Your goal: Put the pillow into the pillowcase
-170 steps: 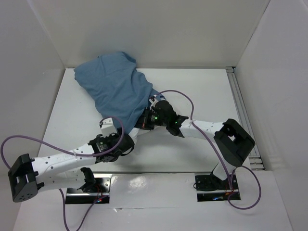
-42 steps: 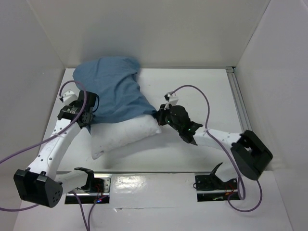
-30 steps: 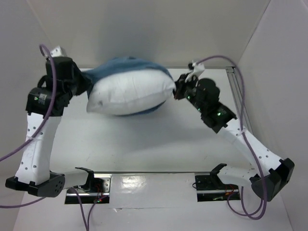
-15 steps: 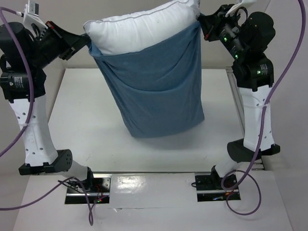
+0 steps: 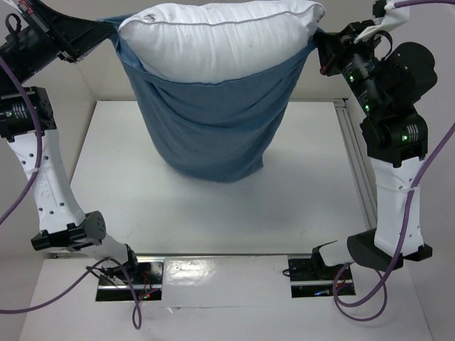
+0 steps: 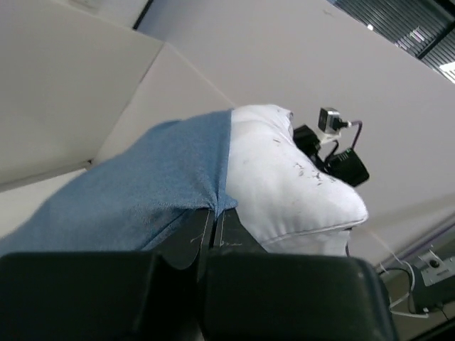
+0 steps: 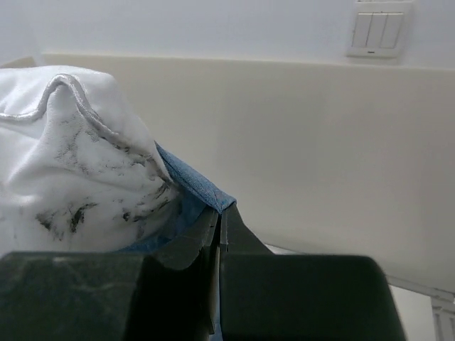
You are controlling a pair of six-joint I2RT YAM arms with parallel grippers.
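Observation:
The dusty-blue pillowcase hangs high above the table, its mouth upward and stretched between both arms. The white pillow sits in that mouth, its upper part bulging out above the blue rim. My left gripper is shut on the pillowcase's left rim corner. At the opposite corner my right gripper is shut on the rim. In both wrist views the blue hem runs into closed jaws with the pillow right beside it.
The white table lies below the hanging sack, boxed in by white walls on three sides. A metal rail runs along the table's right edge. Both arm bases stand at the near edge with purple cables looping off them.
Both arms have lifted the pillowcase from the table into the air. Over the last half second more of the pillow came into view above the rim and the sack's bottom rose farther from the table.

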